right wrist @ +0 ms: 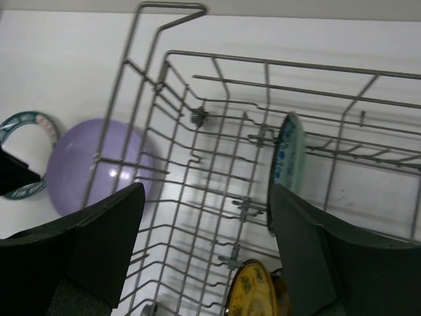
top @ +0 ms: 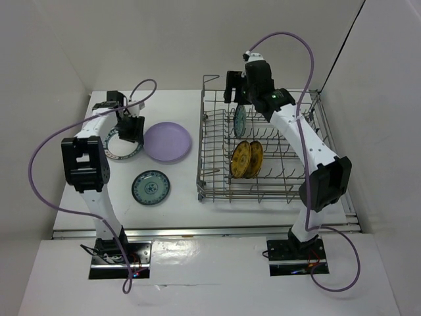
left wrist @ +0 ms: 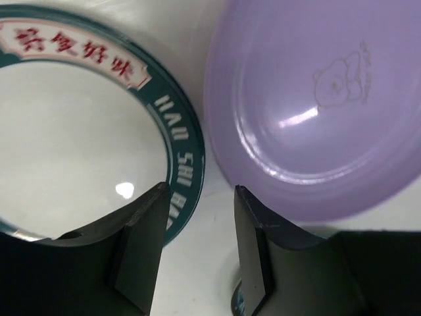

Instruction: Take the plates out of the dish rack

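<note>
My left gripper (top: 130,129) (left wrist: 200,191) hangs low over the table, open, with a plate's dark rim and bare table showing between its fingers. It sits over the gap between a white plate with a dark lettered rim (top: 118,148) (left wrist: 72,131) and a lavender plate (top: 168,141) (left wrist: 316,105), both flat on the table. A small teal plate (top: 150,187) lies nearer the front. The grey wire dish rack (top: 309,131) (right wrist: 197,118) holds an upright teal plate (top: 240,120) (right wrist: 289,155) and two upright yellow-gold plates (top: 241,159) (right wrist: 253,293). My right gripper (top: 235,89) (right wrist: 207,191) hovers open above the rack's far left corner, holding nothing.
White walls close in the table at the back and on both sides. A wire loop (top: 210,78) (right wrist: 168,10) sticks up at the rack's far left corner. Purple cables arc above both arms.
</note>
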